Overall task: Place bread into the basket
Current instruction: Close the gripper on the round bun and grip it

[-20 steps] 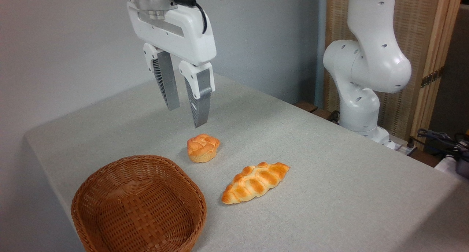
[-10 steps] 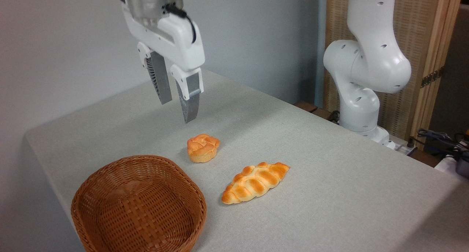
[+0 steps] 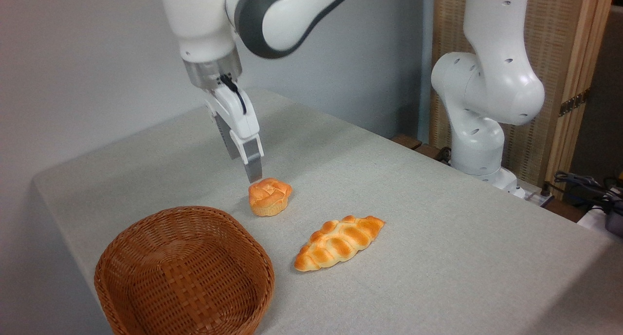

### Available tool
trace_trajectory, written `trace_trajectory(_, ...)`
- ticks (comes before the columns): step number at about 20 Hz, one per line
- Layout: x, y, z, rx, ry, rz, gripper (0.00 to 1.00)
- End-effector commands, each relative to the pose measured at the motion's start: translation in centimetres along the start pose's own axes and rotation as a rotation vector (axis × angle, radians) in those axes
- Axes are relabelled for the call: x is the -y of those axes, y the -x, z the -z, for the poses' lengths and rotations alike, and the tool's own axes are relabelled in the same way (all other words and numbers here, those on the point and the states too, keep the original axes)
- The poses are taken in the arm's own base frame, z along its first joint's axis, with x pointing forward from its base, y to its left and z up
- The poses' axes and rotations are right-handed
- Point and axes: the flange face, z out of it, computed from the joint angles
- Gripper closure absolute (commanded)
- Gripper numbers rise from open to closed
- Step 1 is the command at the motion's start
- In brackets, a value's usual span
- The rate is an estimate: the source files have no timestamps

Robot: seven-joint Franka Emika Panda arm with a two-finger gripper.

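The gripper (image 3: 250,172) is seen obliquely, angled down and to the right, with its fingertips (image 3: 254,171) just above and behind the top left of the bread (image 3: 269,196). From this angle both fingers show, and the jaws are spread open; nothing is seen clamped between them. Contact between tip and bread cannot be confirmed either, the tip sitting right at the bun's upper edge. The bread, a small round golden-orange bun with a swirled top and paler base, is placed upright on the grey table cloth (image 3: 438,257), outside the basket (image 3: 184,275). The basket, oval reddish-brown wicker with low sides, is found at the front left of the table, near the bun and down-left of it, not touching; its inside is seen bare. A braided oval loaf (image 3: 338,242) is laid on the cloth to the right of the basket and in front-right of the bun, apart from both. The white arm base (image 3: 486,91) is mounted at the table's far right edge, and the arm's upper links (image 3: 272,13) are carried across the top of the view to the wrist above the gripper. A wooden slatted screen (image 3: 564,57) is seen behind the base, and dark cables (image 3: 584,186) at the far right.
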Motion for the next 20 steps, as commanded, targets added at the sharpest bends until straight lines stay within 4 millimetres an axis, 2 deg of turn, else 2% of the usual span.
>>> trace_trajectory(1,-1.3,1.0,-1.6,0.016,-0.037,-0.047,0.0)
trace_trajectory(8,-1.4,0.9,-2.1,0.075,-0.091,-0.122,0.0)
trace_trajectory(14,-1.7,1.1,-5.1,0.092,-0.121,-0.178,0.0)
trace_trajectory(20,-1.6,1.2,-5.7,0.112,-0.133,-0.188,0.0)
